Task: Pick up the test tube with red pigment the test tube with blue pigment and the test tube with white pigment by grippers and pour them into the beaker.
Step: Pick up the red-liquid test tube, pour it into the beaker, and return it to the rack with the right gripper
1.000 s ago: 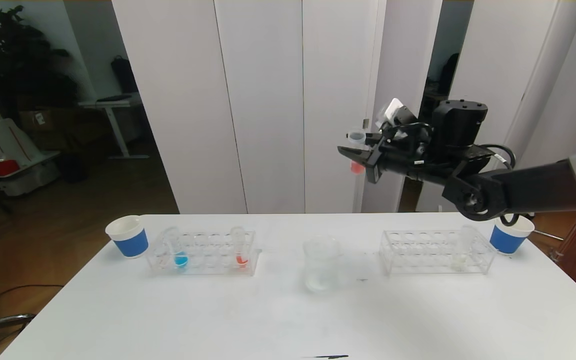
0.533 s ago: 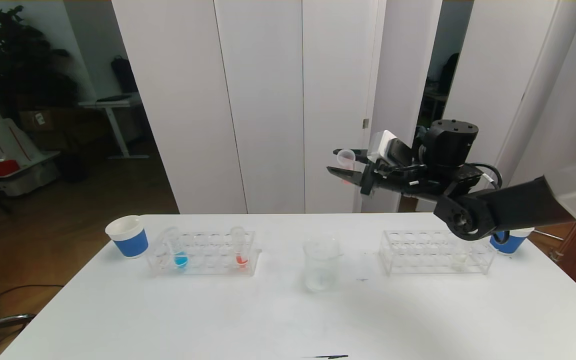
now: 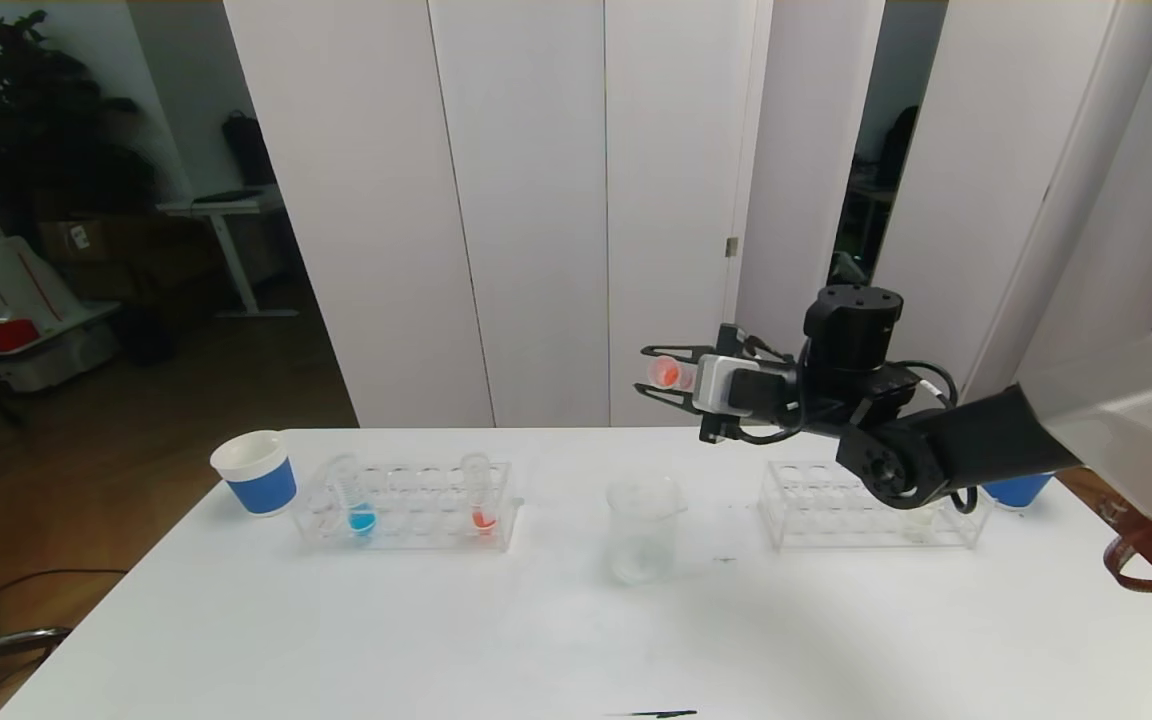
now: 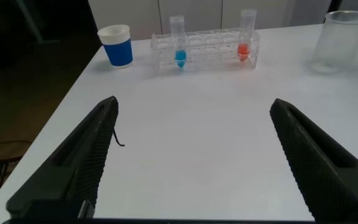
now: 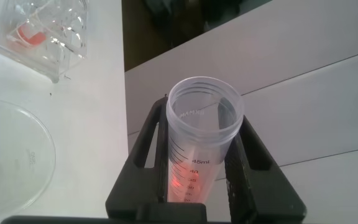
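Red-pigment tube [image 3: 666,373] above beaker [image 3: 643,528]

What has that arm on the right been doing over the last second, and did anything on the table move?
The right gripper, shut on a red-pigment tube, came down and leftward, tipping the tube from upright to nearly level, above the beaker. Nothing was let go. The racks, the blue-pigment tube, the cups and the left gripper, open near the table, stayed put.
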Tool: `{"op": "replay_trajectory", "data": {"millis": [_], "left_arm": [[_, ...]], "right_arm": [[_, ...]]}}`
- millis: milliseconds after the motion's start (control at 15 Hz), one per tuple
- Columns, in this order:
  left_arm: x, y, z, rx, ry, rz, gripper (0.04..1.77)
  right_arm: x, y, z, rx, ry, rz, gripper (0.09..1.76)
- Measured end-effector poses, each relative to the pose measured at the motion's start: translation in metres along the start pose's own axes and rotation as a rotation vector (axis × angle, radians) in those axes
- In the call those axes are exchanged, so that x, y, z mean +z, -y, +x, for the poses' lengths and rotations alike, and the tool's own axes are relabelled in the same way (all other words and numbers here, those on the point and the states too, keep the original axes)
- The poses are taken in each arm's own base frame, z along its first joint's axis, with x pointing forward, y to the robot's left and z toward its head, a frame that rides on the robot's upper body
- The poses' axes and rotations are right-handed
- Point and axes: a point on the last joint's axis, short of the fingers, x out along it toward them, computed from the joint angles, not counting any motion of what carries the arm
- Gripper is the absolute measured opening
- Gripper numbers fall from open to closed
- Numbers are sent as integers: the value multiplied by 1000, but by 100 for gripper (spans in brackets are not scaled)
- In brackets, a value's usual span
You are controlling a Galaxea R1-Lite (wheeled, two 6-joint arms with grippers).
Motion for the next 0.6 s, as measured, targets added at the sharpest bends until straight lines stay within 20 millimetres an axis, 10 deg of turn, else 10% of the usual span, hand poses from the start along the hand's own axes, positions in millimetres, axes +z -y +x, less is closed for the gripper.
{"op": "replay_trajectory", "data": {"millis": [600], "left_arm": [[0, 0, 0, 0, 0, 0, 174]], "right_arm": [[-16, -10, 2, -1, -72, -240, 59]]}}
